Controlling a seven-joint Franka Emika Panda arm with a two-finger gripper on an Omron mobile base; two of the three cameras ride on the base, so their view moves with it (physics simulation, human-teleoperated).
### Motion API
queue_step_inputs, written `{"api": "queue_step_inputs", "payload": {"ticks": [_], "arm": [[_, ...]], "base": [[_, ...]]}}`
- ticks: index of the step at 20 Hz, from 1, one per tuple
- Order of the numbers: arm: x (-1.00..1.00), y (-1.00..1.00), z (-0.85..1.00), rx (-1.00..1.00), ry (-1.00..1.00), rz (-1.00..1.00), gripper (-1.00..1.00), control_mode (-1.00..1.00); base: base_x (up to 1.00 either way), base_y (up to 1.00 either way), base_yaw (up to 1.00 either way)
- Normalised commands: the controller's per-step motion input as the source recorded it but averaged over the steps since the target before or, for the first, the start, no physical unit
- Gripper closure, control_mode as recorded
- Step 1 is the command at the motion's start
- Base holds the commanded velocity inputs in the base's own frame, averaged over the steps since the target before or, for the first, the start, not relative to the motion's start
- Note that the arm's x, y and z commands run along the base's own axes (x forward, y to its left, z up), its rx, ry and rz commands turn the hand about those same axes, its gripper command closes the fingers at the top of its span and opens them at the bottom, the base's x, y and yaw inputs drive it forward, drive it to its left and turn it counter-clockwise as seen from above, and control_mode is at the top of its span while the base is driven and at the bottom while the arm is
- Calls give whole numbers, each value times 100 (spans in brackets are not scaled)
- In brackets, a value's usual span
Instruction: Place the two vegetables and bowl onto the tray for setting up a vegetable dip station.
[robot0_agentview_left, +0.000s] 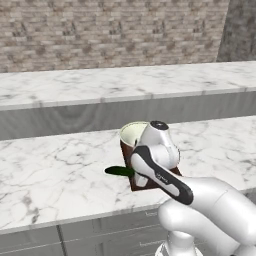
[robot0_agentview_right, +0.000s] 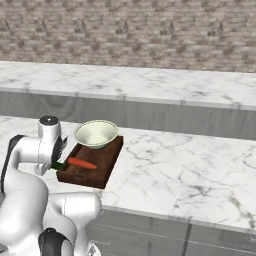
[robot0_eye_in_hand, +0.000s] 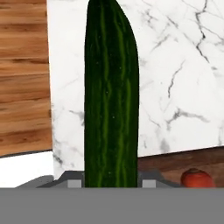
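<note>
pincer: the pincer (robot0_eye_in_hand: 111, 181) is closed part-way on the cucumber (robot0_eye_in_hand: 111, 92), one finger each side of its near end, so it has hold of it
cucumber: carried in the air, long axis goes straight out from the pincer; in left base view its dark tip (robot0_agentview_left: 116, 171) sticks out to the left of the hand, over the counter (robot0_agentview_left: 55, 170)
tray: the tray (robot0_agentview_right: 107, 165) lies on the counter, just beside the hand, on its right in right base view
key relation: cucumber hangs beyond the tray's left edge, pointing away from it, so I judge the hand must shift toward the tray & maybe turn until the long axis runs along the free strip
bowl: the bowl (robot0_agentview_right: 96, 133) already sits on the far end of the tray
carrot: the carrot (robot0_agentview_right: 82, 163) already lies on the near part of the tray, across it
free place: narrow, between carrot & tray's near edge, or beside the carrot
step: cucumber is the last thing, approx. 2 of 3 done
risk: the long cucumber may end up on the rim or knock the carrot
</note>
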Motion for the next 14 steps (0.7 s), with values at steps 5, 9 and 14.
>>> {"api": "queue_step_inputs", "payload": {"ticks": [5, 9, 14], "arm": [[2, -40, 0, 0, 0, 10, 100, -100], [5, -46, 0, 0, 0, 8, 100, -100], [18, -39, 0, 0, 0, 7, 100, -100]], "base": [[0, 0, 0], [0, 0, 0], [0, 0, 0]]}}
